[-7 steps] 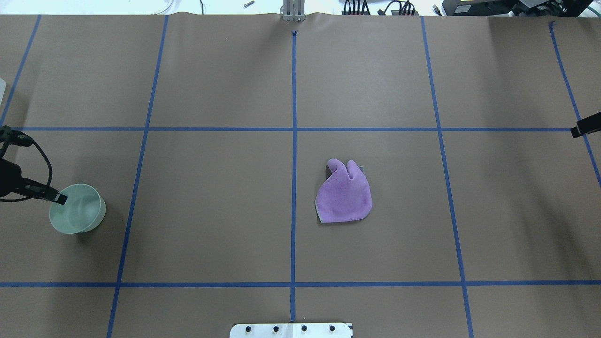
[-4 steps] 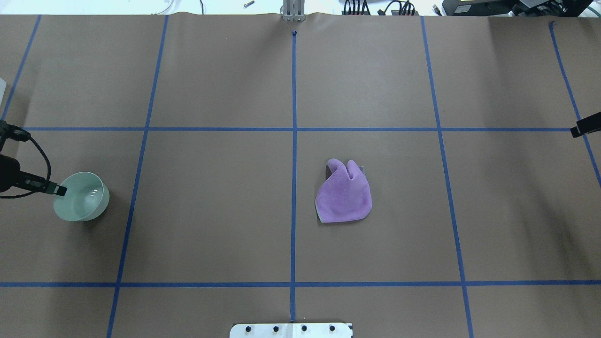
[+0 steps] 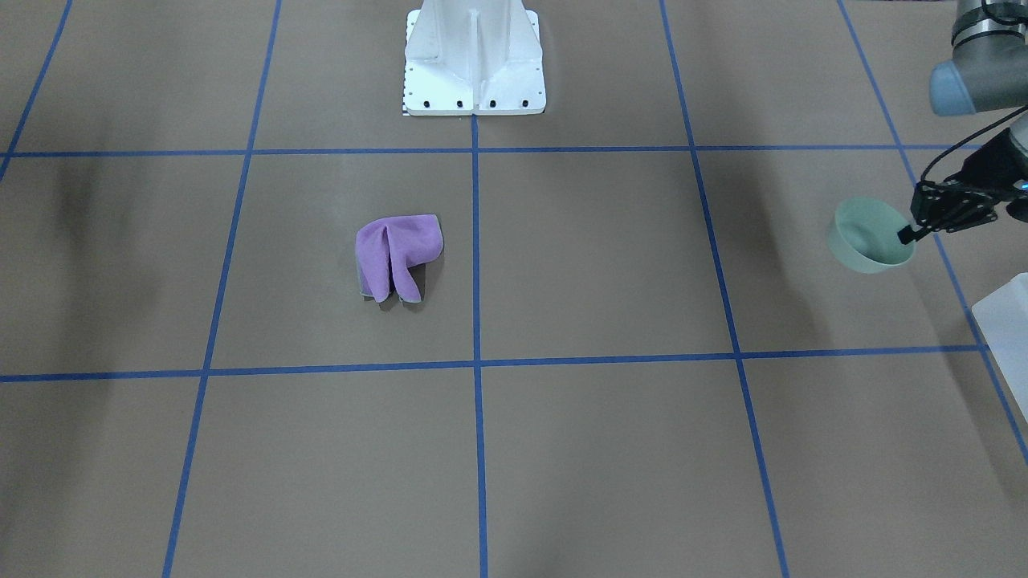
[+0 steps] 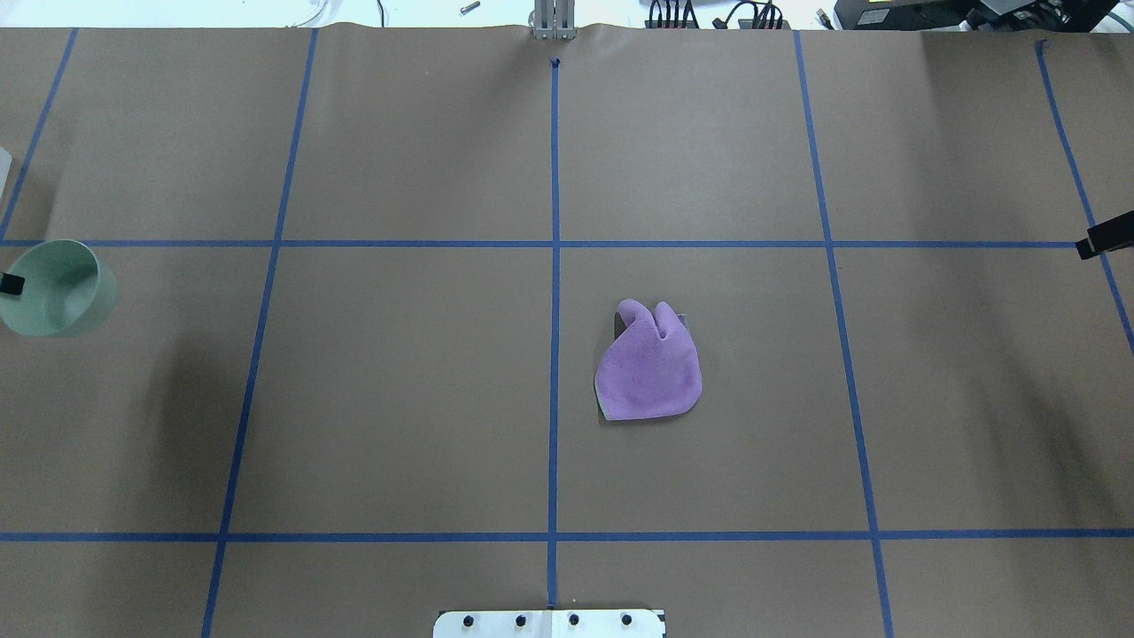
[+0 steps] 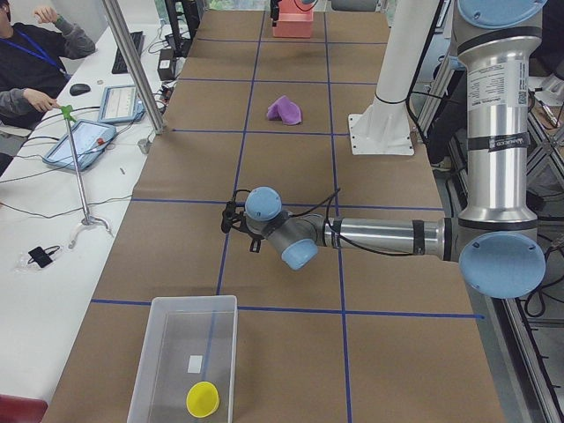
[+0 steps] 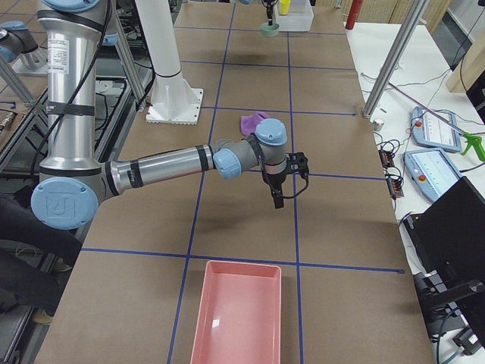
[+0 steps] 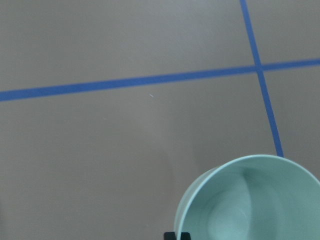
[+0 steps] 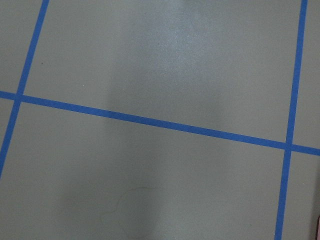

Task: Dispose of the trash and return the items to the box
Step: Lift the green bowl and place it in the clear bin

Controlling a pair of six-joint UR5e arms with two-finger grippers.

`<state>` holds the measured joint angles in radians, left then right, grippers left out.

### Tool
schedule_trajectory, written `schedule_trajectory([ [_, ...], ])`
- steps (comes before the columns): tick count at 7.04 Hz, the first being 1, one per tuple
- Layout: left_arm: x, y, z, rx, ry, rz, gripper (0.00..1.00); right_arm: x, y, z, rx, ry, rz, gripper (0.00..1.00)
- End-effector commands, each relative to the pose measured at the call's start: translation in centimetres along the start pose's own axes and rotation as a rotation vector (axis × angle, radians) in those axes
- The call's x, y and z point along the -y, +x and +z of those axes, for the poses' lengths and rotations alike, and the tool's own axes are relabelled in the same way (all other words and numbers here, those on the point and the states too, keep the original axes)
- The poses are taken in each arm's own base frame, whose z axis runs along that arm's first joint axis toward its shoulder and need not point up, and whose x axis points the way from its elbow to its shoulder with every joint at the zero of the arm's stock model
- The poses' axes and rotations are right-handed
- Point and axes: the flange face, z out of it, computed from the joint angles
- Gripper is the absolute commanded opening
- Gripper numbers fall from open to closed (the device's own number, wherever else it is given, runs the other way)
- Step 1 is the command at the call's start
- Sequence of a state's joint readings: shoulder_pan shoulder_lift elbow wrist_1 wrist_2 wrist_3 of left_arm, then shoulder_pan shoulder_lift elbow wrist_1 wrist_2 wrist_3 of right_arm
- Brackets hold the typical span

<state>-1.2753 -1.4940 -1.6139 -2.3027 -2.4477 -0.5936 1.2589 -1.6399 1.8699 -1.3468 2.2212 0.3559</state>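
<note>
— Over by the box (image 5: 176,344), how far has it got?

— One small yellow thing (image 5: 202,399) already lies inside it. The green cup (image 3: 867,237) isn't in yet. The left gripper (image 3: 911,234) has the rim pinched between closed fingers and holds the cup off the table, just short of the box. The purple cloth (image 3: 393,253) lies well away from the box, mid-table. I'd say the cup is nearly home and the cloth is left to do.

— And the right gripper (image 6: 277,201)?

— It hangs over bare paper towards the end opposite the box. I can't tell whether it's wide or narrow.

— Do the cameras agree?

— They fill each other in. The side view from the box's end shows much of the box and what's in it, but the arm hides the cup there. The front view shows the pinch on the rim and only a corner of the box. The left wrist camera looks straight into the cup, and it's empty.
</note>
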Motion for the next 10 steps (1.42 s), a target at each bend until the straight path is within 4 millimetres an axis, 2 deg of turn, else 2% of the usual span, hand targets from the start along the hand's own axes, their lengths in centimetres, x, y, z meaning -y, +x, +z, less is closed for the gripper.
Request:
schedule_trajectory([
  [1, 6.4, -4.4, -6.8, 0.115, -0.018, -0.017, 0.0, 0.0, 0.1, 0.2, -0.001, -0.004, 0.002, 1.0],
  [2, 9.9, -6.9, -10.1, 0.155, -0.049, -0.031, 0.0, 0.0, 0.2, 0.3, -0.001, -0.005, 0.003, 1.0],
  [3, 12.9, -11.0, -11.5, 0.169, -0.069, -0.046, 0.0, 0.0, 0.2, 0.3, -0.001, -0.005, 0.003, 1.0],
  [4, 14.7, -16.1, -11.2, 0.173, -0.103, -0.043, 0.0, 0.0, 0.1, 0.3, -0.001, -0.006, 0.002, 1.0],
  [5, 16.7, -19.7, -9.9, 0.232, -0.139, -0.05, 0.0, 0.0, 0.0, 0.2, 0.0, -0.004, 0.0, 1.0],
  [7, 14.7, -27.0, -5.8, 0.318, -0.097, -0.058, 0.0, 0.0, -0.1, 0.5, 0.0, -0.008, -0.002, 1.0],
  [8, 13.6, -28.8, -3.1, 0.359, -0.071, -0.057, 0.0, 0.0, -0.1, 0.5, 0.0, -0.008, -0.002, 1.0],
  [9, 12.7, -28.6, 0.0, 0.378, -0.06, -0.059, 0.0, 0.1, -0.1, 0.5, -0.001, -0.008, -0.002, 1.0],
  [10, 12.4, -28.0, 1.8, 0.374, -0.062, -0.075, 0.0, 0.1, -0.1, 0.5, -0.001, -0.006, -0.003, 1.0],
])
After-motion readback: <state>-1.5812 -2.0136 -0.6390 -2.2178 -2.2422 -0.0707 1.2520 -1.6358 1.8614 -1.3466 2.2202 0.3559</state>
